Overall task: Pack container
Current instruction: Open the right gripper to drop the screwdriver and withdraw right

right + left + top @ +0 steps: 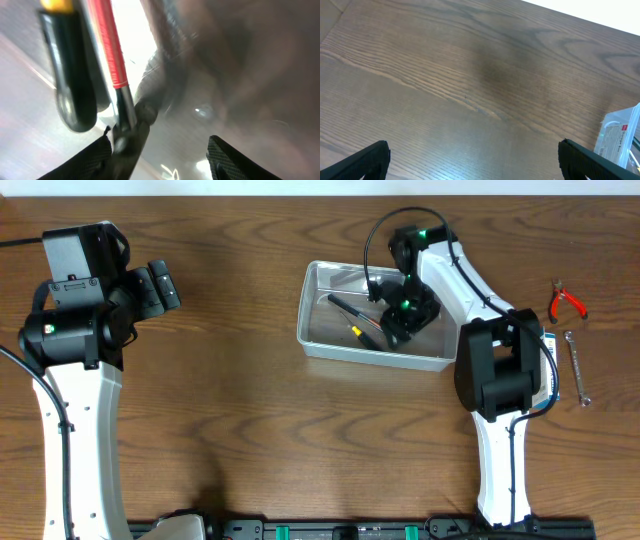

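Note:
The clear plastic container (372,358) stands at the table's middle, with dark-handled tools (345,308) lying in it. My right gripper (405,320) is down inside the container, open. In the right wrist view its fingers (160,155) are apart over the container's floor (250,85). A red-handled tool (111,50) and a black handle with a yellow band (70,75) lie by its left finger, whose tip is right at the tool's metal end. My left gripper (160,285) is open and empty over bare wood at the far left (475,155). The container's corner (620,137) shows at that view's right edge.
Red-handled pliers (566,302) and a silver wrench (576,367) lie on the table at the far right, beyond the right arm's base (500,370).

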`<state>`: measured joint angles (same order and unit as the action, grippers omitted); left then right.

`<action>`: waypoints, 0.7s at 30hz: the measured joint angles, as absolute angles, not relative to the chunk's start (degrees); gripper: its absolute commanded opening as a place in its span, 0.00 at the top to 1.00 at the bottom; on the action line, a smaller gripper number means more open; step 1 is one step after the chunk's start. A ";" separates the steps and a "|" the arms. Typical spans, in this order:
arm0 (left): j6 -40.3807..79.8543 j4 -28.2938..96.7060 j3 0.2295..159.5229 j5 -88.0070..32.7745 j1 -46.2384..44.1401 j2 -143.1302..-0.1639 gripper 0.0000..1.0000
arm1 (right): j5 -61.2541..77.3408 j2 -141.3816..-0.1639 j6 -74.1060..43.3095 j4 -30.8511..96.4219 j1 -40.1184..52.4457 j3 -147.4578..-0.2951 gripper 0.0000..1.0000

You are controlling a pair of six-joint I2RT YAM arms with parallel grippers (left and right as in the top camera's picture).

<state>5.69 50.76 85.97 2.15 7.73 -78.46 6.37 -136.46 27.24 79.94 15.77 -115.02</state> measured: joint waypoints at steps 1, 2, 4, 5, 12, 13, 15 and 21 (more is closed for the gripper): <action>5.72 50.76 85.97 2.15 7.73 -78.46 0.02 | 6.31 -136.46 27.22 80.53 15.77 -116.22 0.37; 5.72 50.76 85.97 2.15 7.73 -78.46 0.02 | 6.22 -136.46 27.22 81.19 15.77 -117.54 0.37; 5.72 50.76 85.97 2.15 7.73 -78.46 0.02 | 6.04 -136.46 27.18 82.43 15.77 -120.44 0.37; 5.72 50.76 85.97 2.15 7.73 -78.46 0.02 | 5.98 -136.46 27.07 83.05 15.77 -121.89 0.36; 5.72 50.76 85.97 2.15 7.73 -78.46 0.02 | 5.26 -136.46 25.98 84.01 15.77 -128.57 0.36; 5.72 50.76 85.97 2.15 7.73 -78.46 0.02 | 4.97 -136.46 25.89 83.99 15.77 -128.66 0.36; 5.72 50.76 85.97 2.15 7.73 -78.46 0.02 | 3.95 -136.46 25.52 84.18 15.77 -128.66 0.36; 5.72 50.76 85.97 2.15 7.73 -78.46 0.02 | 2.74 -136.46 24.84 84.73 15.77 -128.66 0.36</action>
<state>5.72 50.76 85.97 2.15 7.73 -78.46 2.74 -136.46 24.84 84.73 15.77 -128.66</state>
